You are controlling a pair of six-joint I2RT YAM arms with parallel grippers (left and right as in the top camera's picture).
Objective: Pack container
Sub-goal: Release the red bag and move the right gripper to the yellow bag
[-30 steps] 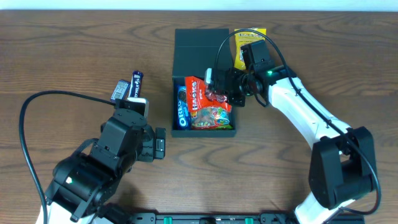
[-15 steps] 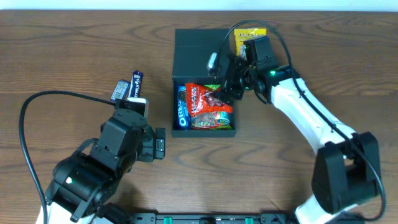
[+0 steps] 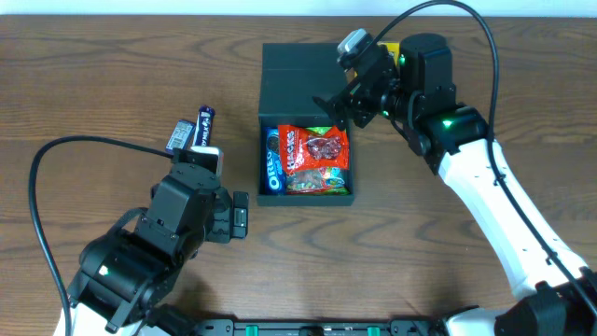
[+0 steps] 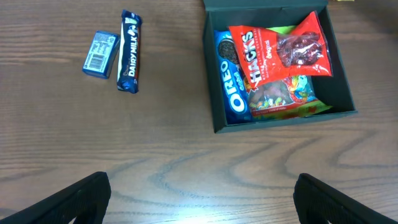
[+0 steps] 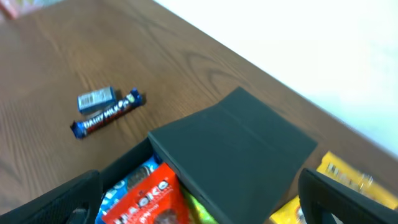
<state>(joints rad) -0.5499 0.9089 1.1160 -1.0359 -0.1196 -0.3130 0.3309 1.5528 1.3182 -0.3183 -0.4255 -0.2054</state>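
Right end effector (image 3: 343, 110) has pulled up and back from the container (image 3: 308, 199) since a second ago; the red Hacks bag (image 3: 312, 147) it carried then now lies inside, free of the fingers. Fingers spread wide in the wrist view, nothing between them. It hangs over the box's far right corner, near where the lid (image 3: 298, 75) hinges back, clear of the contents. Right arm reaches in from the right edge, white forearm angled toward the far side, wrist tipped down at the lid. Container sits mid-counter, open, lid folded flat away from the robot. Left end effector (image 4: 202, 202) is near and to the left of the box, well apart from it, fingers wide apart and empty; left arm folded low at the near left corner, cable looping behind. Box is square, matte, dark and rigid with thin walls. Inside: Oreo pack (image 3: 272, 163) against the left wall, glossy crinkled Hacks bag beside it, lying over a green bag (image 3: 317, 179). Left of the box on the wood-grain counter (image 3: 93, 75), a Dairy Milk bar (image 3: 202, 126) and a small blue packet (image 3: 177, 136) lie side by side. Yellow packet (image 5: 339, 174) lies just right of the lid, mostly hidden overhead.
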